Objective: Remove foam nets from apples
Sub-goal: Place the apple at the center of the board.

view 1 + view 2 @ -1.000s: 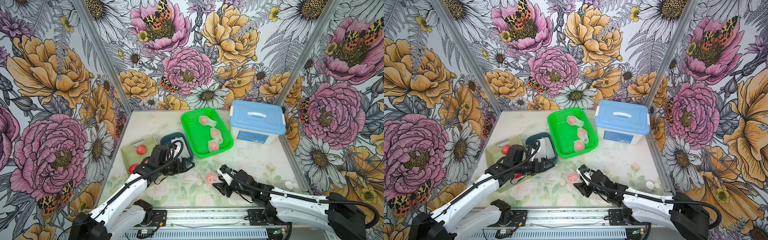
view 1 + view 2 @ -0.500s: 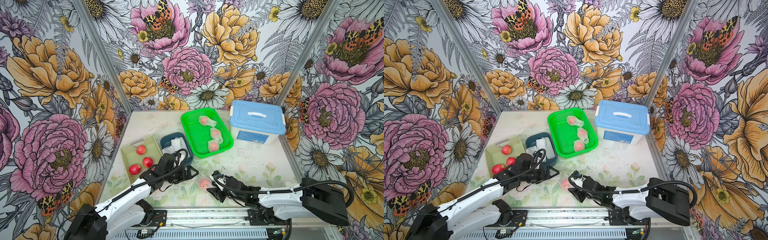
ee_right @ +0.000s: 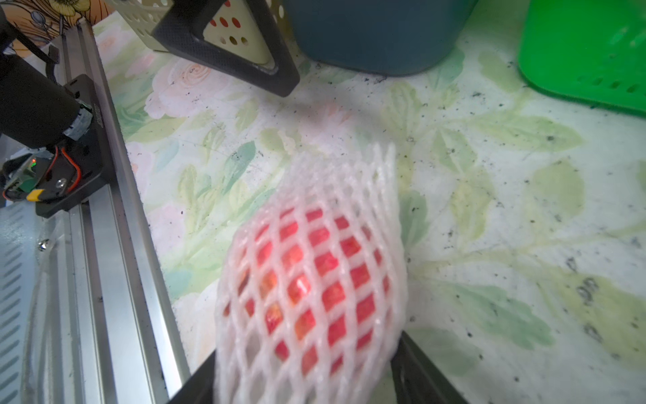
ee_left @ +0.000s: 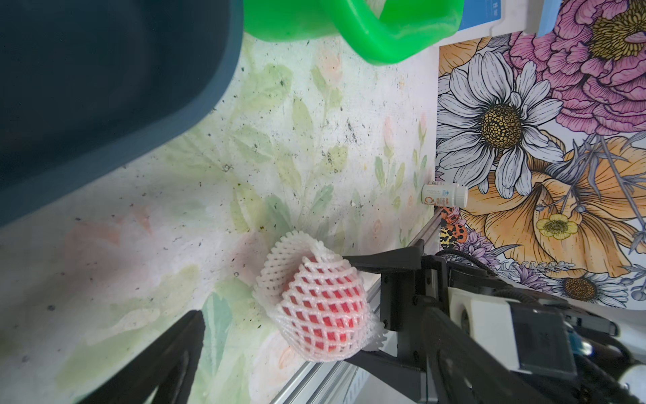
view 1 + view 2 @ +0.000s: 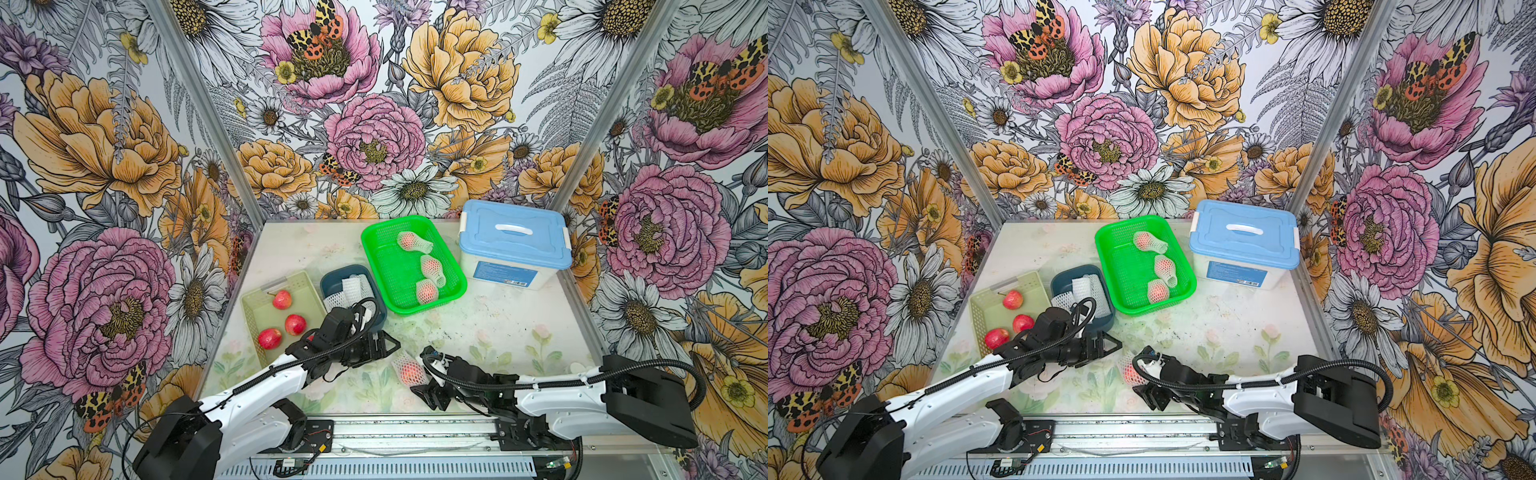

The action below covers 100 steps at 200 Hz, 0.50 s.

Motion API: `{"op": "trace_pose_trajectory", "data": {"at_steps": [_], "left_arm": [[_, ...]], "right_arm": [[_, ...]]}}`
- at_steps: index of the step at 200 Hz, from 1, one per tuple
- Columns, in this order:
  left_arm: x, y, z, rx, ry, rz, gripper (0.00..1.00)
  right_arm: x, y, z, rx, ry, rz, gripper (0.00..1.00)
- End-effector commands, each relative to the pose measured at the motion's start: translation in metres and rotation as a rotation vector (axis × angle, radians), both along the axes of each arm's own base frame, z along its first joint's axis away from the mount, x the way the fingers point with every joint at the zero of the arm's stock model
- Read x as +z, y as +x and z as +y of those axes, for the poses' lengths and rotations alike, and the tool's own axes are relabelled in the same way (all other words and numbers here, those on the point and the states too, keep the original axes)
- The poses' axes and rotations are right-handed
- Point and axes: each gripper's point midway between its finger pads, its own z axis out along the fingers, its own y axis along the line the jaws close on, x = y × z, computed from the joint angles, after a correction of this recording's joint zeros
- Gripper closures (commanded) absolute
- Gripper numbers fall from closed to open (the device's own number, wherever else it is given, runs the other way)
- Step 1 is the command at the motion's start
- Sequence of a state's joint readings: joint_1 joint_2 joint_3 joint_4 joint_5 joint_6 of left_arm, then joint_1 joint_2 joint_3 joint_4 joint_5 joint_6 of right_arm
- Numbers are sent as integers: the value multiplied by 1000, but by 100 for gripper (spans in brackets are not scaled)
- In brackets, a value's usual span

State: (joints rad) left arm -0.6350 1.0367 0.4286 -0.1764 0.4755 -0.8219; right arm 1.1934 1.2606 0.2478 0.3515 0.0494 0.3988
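Netted apple (image 4: 318, 307) sits at desk (image 5: 478, 332) level between the fingers of the right end effector (image 5: 422, 372), which is closed on it, one finger against the foam on each side. Whether the fruit rests on the surface I cannot tell. The left end effector (image 5: 384, 349) hangs just beside it, fingers spread fully wide, holding nothing, pointed toward the fruit.

The foam net (image 4: 297, 248) is a white diamond mesh, stretched snug over the red apple (image 3: 307, 280) and ending in a loose flared collar on the side nearest the left end effector. It looks soft, springy and very light, so it should squash under a pinch and stretch rather than tear. That slack collar is probably the best place to take hold, since it is foam only, clear of the fruit. The apple looks firm, round and glossy. It is likely slippery once bare and may bruise, so the right end effector's hold wants to be gentle and set away from the collar, or it may pin the sleeve.

Beyond the left end effector, more netted apples (image 5: 432, 268) lie in a green basket (image 5: 395, 274), shed nets (image 5: 353, 286) fill a dark blue bin (image 5: 328, 282), and three bare apples (image 5: 295, 324) rest in a pale tray (image 5: 253, 316).
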Motion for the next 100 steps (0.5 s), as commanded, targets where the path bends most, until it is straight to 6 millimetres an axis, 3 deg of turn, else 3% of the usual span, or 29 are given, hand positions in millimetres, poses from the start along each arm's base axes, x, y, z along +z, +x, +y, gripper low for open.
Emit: {"op": "trace_pose_trajectory", "data": {"at_steps": [1, 37, 100], "left_arm": [[-1, 4, -2, 9, 1, -22, 1], [0, 5, -3, 7, 5, -28, 1], [-4, 5, -2, 5, 15, -33, 1]], "right_arm": [[2, 3, 4, -16, -9, -5, 45], [-4, -1, 8, 9, -30, 17, 57], [-21, -15, 22, 83, -99, 77, 66]]}}
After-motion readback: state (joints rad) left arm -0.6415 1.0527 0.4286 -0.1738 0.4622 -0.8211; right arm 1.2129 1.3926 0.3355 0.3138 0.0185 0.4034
